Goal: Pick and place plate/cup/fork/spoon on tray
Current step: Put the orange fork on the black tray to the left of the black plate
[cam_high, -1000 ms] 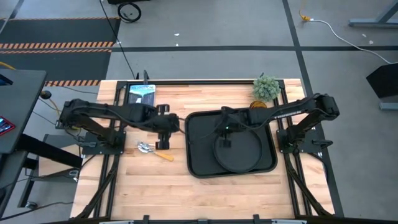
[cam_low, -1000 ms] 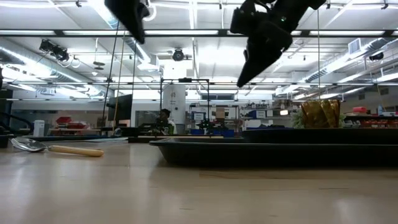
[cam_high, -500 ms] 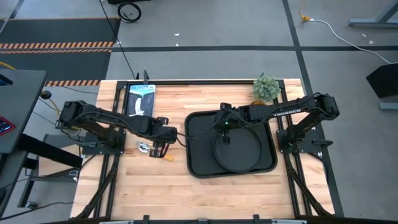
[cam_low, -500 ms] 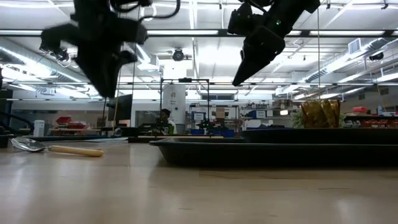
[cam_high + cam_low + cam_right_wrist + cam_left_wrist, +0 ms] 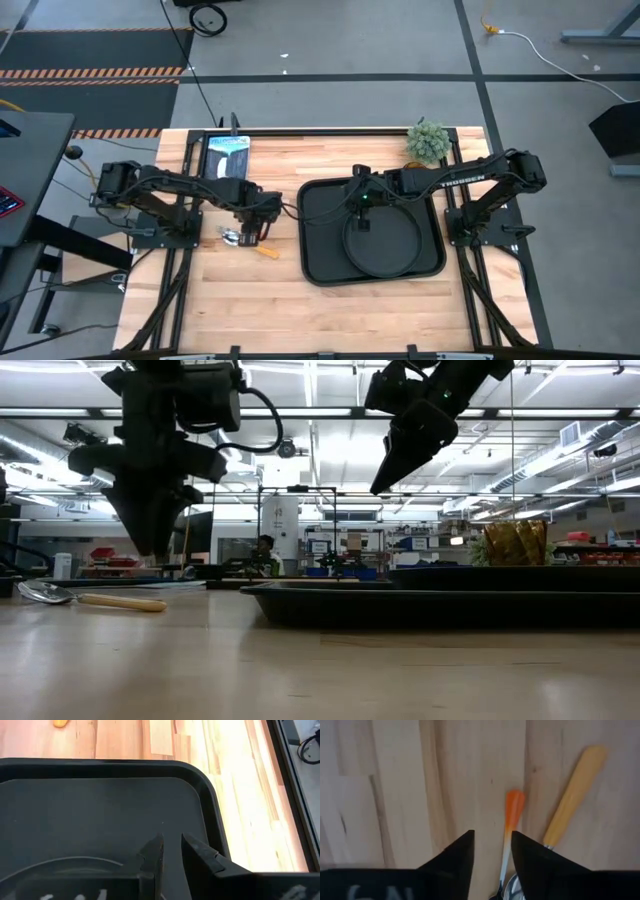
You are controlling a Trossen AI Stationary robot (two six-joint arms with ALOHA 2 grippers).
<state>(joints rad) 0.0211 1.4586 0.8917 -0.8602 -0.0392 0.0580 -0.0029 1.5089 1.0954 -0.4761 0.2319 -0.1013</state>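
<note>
The black tray [image 5: 318, 262] lies at the table's middle right with the round black plate [image 5: 385, 245] in it. The amber cup [image 5: 414, 169] stands on the table beyond the tray's far right corner, next to a plant. The spoon [image 5: 45, 592], with a pale orange handle [image 5: 575, 795], and a second utensil with a brighter orange handle [image 5: 513, 810], its head hidden, lie side by side left of the tray. My left gripper [image 5: 492, 855] hangs open above them, fingers pointing down, touching nothing. My right gripper [image 5: 171, 849] hovers above the tray's far part, narrowly open and empty.
A small potted plant [image 5: 428, 141] stands at the far right of the table. A flat printed packet [image 5: 228, 156] lies at the far left. Bare wood lies along the near edge, in front of the tray [image 5: 420, 605].
My left gripper has come down from high beside the tray's left edge and gone a little toward the table's left, and now hangs low over the two utensils. The utensils, tray and plate have stayed where they were.
</note>
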